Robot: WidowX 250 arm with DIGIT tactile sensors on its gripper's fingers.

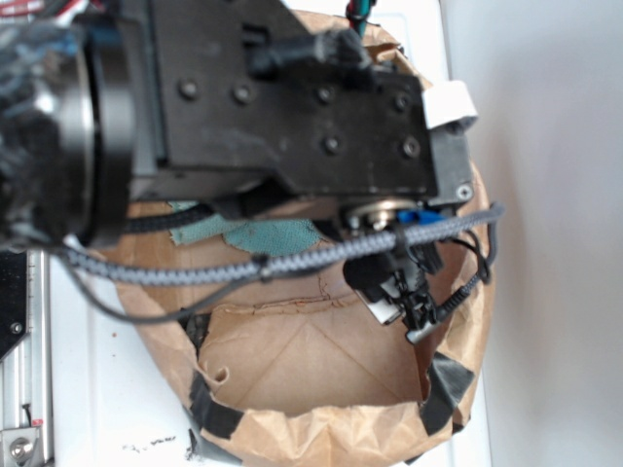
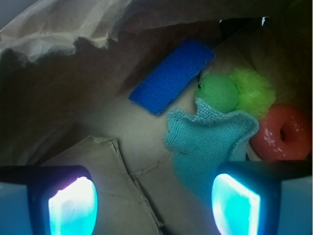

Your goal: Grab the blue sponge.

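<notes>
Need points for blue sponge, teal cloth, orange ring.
blue sponge (image 2: 172, 77), wrist view, middle of its top face.
teal cloth (image 2: 208, 139), wrist view, centre of the knit; also shows in the exterior view (image 1: 277, 236), under the arm.
orange ring (image 2: 269, 137), wrist view, left side of its band.

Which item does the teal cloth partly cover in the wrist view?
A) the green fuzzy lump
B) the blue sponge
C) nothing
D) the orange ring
A: the teal cloth has a corner lying over the green fuzzy lump's lower edge; the blue sponge lies clear of it.
</notes>
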